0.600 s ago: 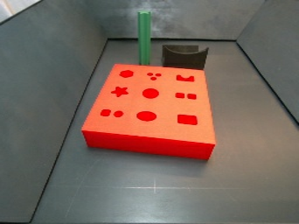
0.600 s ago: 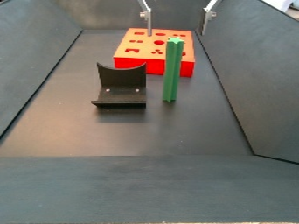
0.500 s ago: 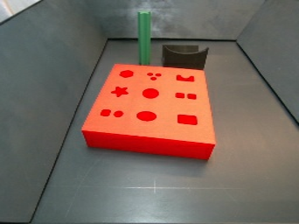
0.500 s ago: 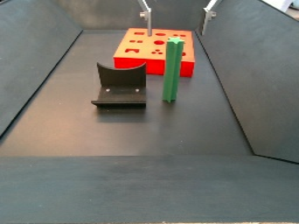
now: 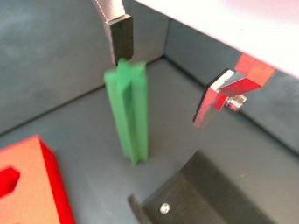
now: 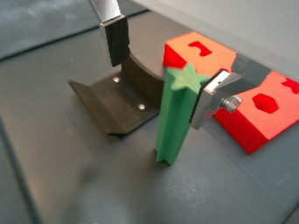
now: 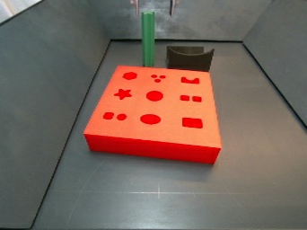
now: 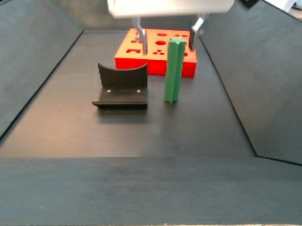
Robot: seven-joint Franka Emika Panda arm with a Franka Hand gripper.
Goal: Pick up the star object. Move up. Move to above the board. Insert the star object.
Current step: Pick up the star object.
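Observation:
The star object (image 8: 175, 71) is a tall green peg with a star-shaped top, standing upright on the floor beside the fixture. It shows in the other side view (image 7: 149, 40) and in both wrist views (image 5: 128, 114) (image 6: 176, 118). The board (image 7: 156, 108) is a flat red-orange block with shape cutouts; it also shows in a side view (image 8: 151, 51). My gripper (image 8: 168, 37) is open just above the peg's top, one finger on either side, not touching it. It also shows in a side view (image 7: 151, 8) and in both wrist views (image 5: 170, 70) (image 6: 166, 70).
The dark fixture (image 8: 122, 86) stands on the floor beside the peg, also in the other side view (image 7: 189, 56) and both wrist views (image 6: 117, 101) (image 5: 211, 197). Grey walls close in the floor on all sides.
My gripper has come down towards the peg: its white body is now in a side view and the fingers sit lower, around the peg's top. Peg and board have not moved.

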